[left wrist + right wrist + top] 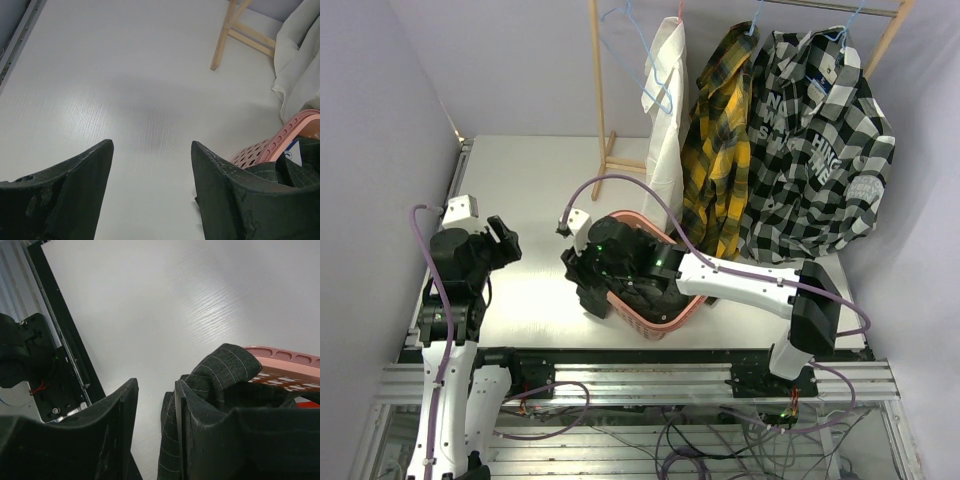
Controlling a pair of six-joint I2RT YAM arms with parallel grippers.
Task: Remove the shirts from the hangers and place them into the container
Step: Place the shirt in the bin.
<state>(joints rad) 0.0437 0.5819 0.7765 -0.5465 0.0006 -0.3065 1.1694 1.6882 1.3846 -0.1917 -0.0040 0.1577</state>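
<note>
While left gripper (151, 150) hangs open, empty, left of the container (665, 325), right gripper (155, 390) sits at its left rim, jaws narrow round the pinstriped shirt (225, 367) draped there; pinched or not, can't tell. Cloth limp, light: grab a bunched fold. Table (125, 75) room left; hanging shirts (815, 150) crowd behind-right.

1. Top view: bright, even, diffuse light from overhead. The white table (540, 190) takes a pale lilac cast and its highlights blow out near the front.
2. Top view: shadows are soft-edged and faint on the table.
3. Left wrist view: table grain is sharp, with 1 broad, soft shadow across mid-table. Left gripper (151, 144) fingers (65, 195) are near-black, scuffs visible.
4. Right wrist view: table is brightest at upper right, with a mild sheen. Right gripper (156, 382) fingers (75, 440) are underexposed. Stripes on the dark pinstriped shirt (225, 365) are crisp.
5. All 3 views are sharp.
</note>
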